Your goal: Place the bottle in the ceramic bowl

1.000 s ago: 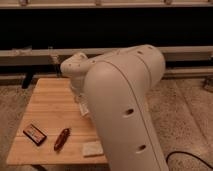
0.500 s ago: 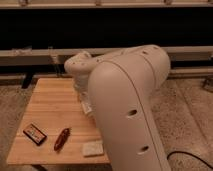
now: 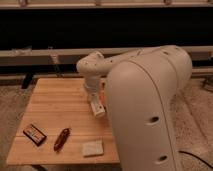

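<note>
Wooden table (image 3: 55, 102), with a bulky white robot arm (image 3: 145, 100) bent over its right side and the gripper (image 3: 98, 109) low above the boards. I cannot tell whether the gripper is open or closed, nor pick out the bottle; an orange sliver beside the wrist may be the ceramic bowl (image 3: 103, 96), mostly hidden. Near the front edge lie a dark flat box (image 3: 34, 133), a reddish-brown oblong thing (image 3: 61, 139) and a tan square pad (image 3: 93, 148).

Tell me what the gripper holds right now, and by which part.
Most likely something, but what, and by which part, cannot be told. The gripper hangs low over the table, and what it holds does not show.
</note>
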